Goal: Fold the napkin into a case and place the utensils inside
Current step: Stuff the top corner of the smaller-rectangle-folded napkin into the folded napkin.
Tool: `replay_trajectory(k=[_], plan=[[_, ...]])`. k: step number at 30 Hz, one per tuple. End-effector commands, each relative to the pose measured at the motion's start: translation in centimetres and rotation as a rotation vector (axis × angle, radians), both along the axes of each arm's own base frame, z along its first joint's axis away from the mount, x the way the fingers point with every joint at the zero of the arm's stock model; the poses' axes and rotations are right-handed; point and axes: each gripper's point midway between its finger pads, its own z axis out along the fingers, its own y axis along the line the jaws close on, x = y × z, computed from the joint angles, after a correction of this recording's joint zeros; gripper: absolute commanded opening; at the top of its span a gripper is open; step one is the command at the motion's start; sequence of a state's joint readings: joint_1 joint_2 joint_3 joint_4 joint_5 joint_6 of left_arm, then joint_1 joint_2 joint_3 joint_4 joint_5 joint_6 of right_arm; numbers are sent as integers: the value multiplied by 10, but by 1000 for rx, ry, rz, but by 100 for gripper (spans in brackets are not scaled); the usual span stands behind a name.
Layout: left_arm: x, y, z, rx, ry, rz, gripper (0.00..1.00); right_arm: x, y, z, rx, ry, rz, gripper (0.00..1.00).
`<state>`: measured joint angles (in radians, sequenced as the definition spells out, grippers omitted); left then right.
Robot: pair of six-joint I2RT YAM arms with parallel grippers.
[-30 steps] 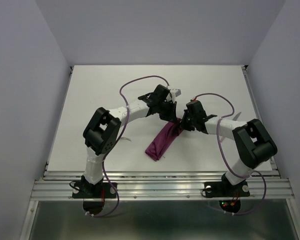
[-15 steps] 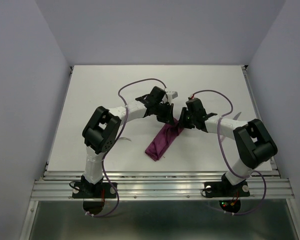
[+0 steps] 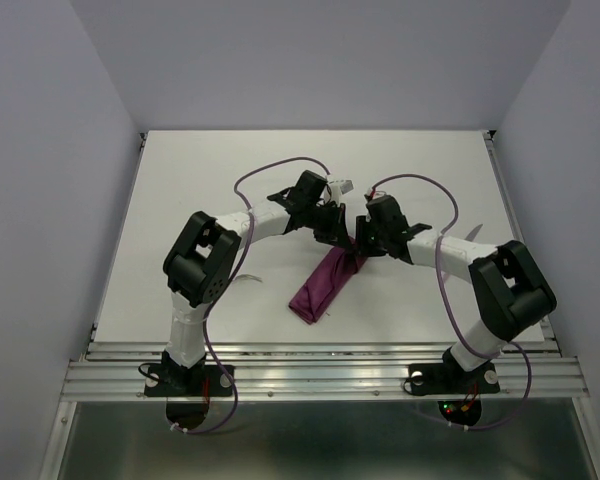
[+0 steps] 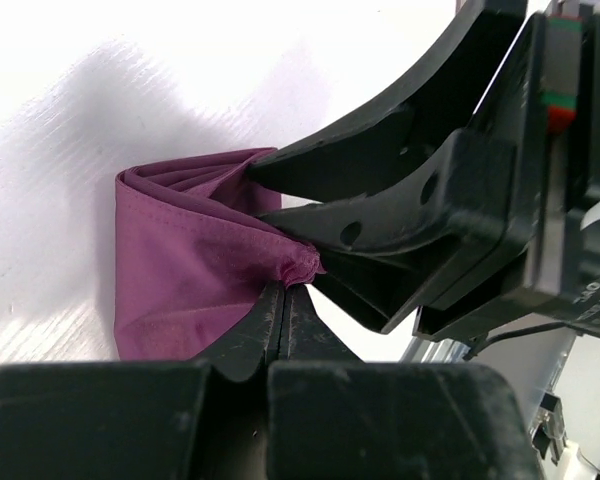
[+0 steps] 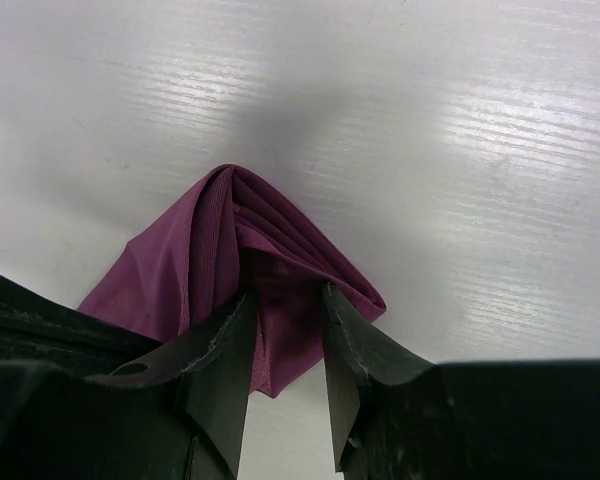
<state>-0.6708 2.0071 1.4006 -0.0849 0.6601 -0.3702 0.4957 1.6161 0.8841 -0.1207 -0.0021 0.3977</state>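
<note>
Between L gripper [image 4: 285, 290] tips: napkin [image 4: 185, 260] pucker

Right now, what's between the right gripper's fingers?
The napkin. Its folded end sits in the gap of the open right gripper, as the right wrist view shows.

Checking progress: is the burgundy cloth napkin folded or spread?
Folded: burgundy cloth napkin forms a narrow strip, layers stacked at its end.

1 high overhead view; 2 close wrist views share the napkin [image 4: 190, 265].
</note>
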Motion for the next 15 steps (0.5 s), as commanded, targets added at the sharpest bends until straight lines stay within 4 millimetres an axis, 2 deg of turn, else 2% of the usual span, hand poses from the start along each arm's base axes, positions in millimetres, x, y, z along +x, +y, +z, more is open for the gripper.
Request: replay_trajectory(k=[1, 11, 15], plan=[[1, -9, 21, -79, -17, -17, 0, 7, 8, 19, -22, -66, 33, 38], [3, -8, 18, -68, -8, 4, 0, -3, 11, 24, -45, -92, 43, 39], [3, -9, 17, -68, -6, 5, 0, -8, 13, 18, -71, -86, 63, 39]])
